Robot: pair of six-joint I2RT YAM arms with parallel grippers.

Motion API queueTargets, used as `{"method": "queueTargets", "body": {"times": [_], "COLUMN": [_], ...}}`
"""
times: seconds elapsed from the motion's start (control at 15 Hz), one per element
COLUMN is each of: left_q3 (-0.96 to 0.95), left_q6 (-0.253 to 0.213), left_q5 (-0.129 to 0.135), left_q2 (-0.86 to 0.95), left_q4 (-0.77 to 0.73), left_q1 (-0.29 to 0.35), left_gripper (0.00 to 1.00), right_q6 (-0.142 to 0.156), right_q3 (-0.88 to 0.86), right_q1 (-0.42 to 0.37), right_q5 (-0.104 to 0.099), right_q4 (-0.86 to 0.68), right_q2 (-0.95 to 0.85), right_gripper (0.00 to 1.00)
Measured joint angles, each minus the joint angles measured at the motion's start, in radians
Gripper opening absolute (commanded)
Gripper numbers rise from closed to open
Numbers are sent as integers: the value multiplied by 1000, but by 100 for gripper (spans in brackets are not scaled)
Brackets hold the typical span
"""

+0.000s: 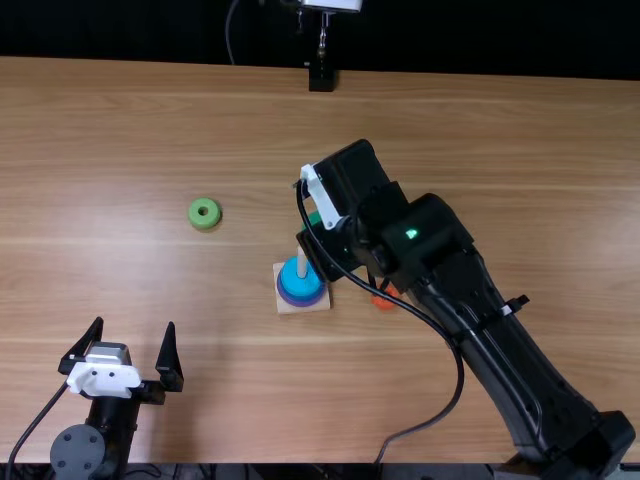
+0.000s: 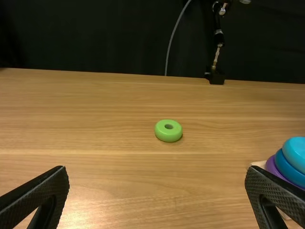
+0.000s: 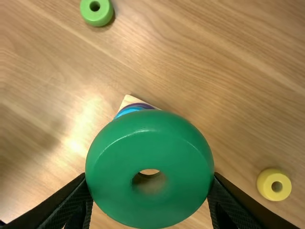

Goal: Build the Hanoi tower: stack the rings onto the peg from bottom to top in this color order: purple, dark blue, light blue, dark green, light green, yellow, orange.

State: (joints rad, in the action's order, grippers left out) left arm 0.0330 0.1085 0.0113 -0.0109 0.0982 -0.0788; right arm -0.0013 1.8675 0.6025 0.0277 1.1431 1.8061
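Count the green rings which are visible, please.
2. The dark green ring is between the right arm's fingers; the light green ring lies on the table, left of the stack in the top view. Others may be hidden.

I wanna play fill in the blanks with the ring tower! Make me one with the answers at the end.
1. The right gripper holds the dark ____ ring.
2. The top ring on the peg is light ____.
3. The bottom ring there is ____.
4. The left gripper is not shut but ____.

Missing words: green; blue; purple; open.
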Motion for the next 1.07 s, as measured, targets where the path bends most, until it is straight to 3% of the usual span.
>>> {"method": "queueTargets", "body": {"times": [0.47, 1.07], "left_q3": [0, 0], "left_q6": [0, 1], "left_q5": [-1, 0], "left_q2": [0, 0], "left_q4": [0, 0], "left_q1": [0, 0], "left_gripper": [100, 100], "right_q6": [0, 0], "right_q3": [19, 19], "right_q1": [63, 72], "right_q5": [-5, -6], "right_q4": [11, 10], "right_q2": [40, 67], "right_gripper": [0, 0]}}
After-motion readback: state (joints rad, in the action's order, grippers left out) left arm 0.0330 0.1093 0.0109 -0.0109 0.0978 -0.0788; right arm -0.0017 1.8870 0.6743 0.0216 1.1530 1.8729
